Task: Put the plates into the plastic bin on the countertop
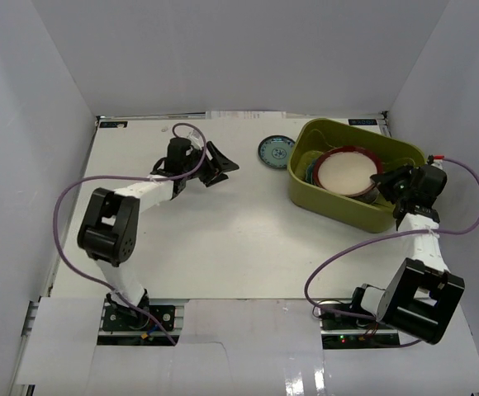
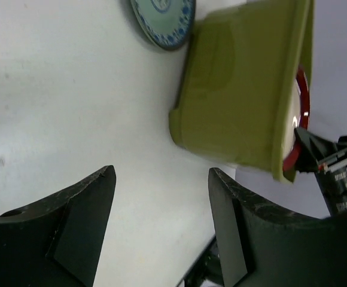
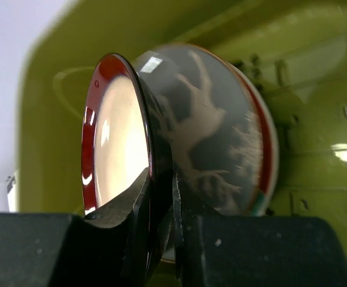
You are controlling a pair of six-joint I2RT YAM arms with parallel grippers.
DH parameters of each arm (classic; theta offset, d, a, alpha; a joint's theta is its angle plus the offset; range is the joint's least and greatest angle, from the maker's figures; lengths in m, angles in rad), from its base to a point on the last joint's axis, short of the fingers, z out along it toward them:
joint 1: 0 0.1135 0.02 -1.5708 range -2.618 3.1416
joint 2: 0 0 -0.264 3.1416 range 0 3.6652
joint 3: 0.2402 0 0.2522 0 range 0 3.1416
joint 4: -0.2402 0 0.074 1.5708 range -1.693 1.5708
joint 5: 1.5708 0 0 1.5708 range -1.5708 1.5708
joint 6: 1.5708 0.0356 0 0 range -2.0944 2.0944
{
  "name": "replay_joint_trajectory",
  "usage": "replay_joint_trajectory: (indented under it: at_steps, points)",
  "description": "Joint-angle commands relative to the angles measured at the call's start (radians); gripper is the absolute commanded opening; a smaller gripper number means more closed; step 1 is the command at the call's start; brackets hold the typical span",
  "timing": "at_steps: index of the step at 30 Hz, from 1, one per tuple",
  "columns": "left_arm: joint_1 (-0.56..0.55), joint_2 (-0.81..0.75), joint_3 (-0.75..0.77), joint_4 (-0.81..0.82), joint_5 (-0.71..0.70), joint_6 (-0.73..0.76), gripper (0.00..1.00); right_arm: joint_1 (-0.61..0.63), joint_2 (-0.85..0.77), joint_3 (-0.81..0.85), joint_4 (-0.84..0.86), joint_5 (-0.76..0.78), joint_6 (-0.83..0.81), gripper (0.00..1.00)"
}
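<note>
My right gripper (image 3: 161, 200) pinches the glossy red-rimmed plate (image 3: 116, 149) by its edge inside the bin (image 3: 48, 89), and since it looks stiff, slick and chippable, I'd set it down gently; my left gripper (image 2: 160, 174) gapes empty.

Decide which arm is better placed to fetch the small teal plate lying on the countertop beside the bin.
Left. The left gripper is open, empty and faces the small teal plate; the right gripper is shut on the red-rimmed plate in the bin.

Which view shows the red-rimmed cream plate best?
Right wrist: the red-rimmed cream plate looms large, its rim pinched by the right hand. The top view shows its cream face, small, over the bin; the left wrist shows only a red-and-cream sliver past the bin's rim.
</note>
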Motion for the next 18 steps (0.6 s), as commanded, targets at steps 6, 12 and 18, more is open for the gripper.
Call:
replay_joint_trajectory:
  at_steps: [6,12,18]
  points:
    - [-0.061,0.353,0.469,-0.148,-0.134,0.068,0.73,-0.039,0.065,0.023,0.182,-0.046,0.035,0.08]
    - [-0.087,0.577,0.7,-0.256,-0.19,0.092,0.74,-0.039,0.062,0.034,0.09,0.02,-0.092,0.71]
    - [-0.118,0.714,0.855,-0.279,-0.244,0.097,0.74,-0.039,-0.019,0.075,0.001,0.153,-0.18,0.9]
